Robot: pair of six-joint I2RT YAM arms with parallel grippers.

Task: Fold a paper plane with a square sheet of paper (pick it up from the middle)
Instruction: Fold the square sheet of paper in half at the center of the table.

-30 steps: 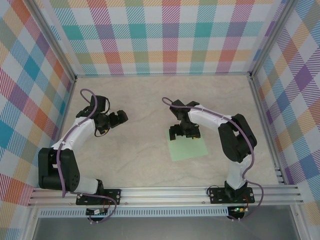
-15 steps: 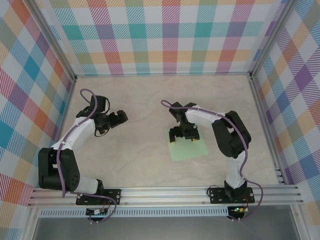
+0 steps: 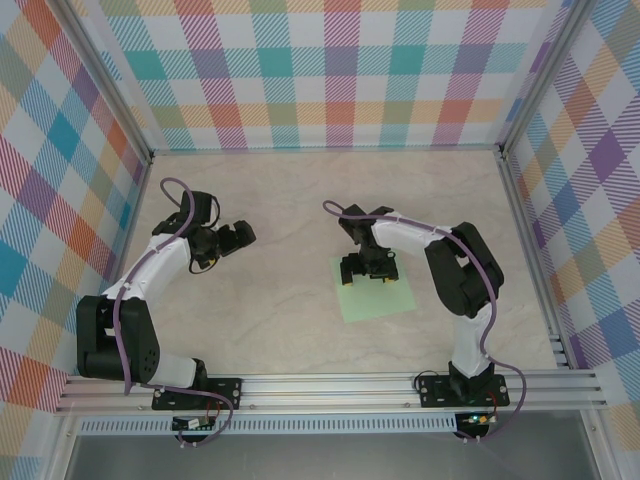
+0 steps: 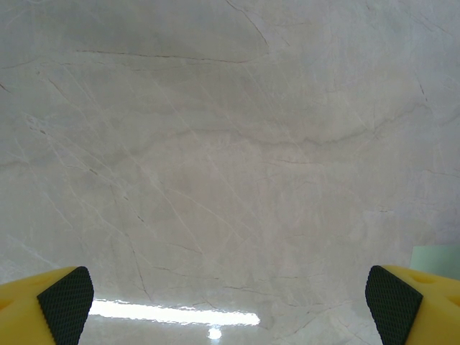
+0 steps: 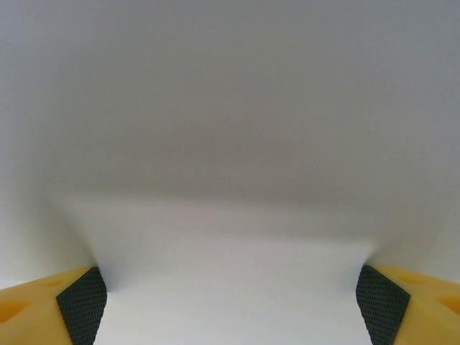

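1. The checked walls are closing in the scene along the top and both side edges of the top view, just as they were a second ago.
2. The marbled beige table is filling the middle of that view. In the left wrist view a bright strip of light is reflecting low at the centre.
3. The right arm is bending at right of centre. Compared with a second ago, its elbow is sitting higher in the frame and its wrist is closer to the paper.
4. The left arm is keeping the same curved pose at the left.
5. The sheet of paper is lying flat just right of centre, in the same spot as before. One corner is peeking in at the right edge of the left wrist view.
6. The right gripper is overlapping the paper's upper edge. Its yellow fingers are standing wide apart in the bottom corners of the right wrist view, gripping nothing, over a pale blurred surface.
7. The left gripper is hanging over bare table with its jaws spread wide and nothing between them.
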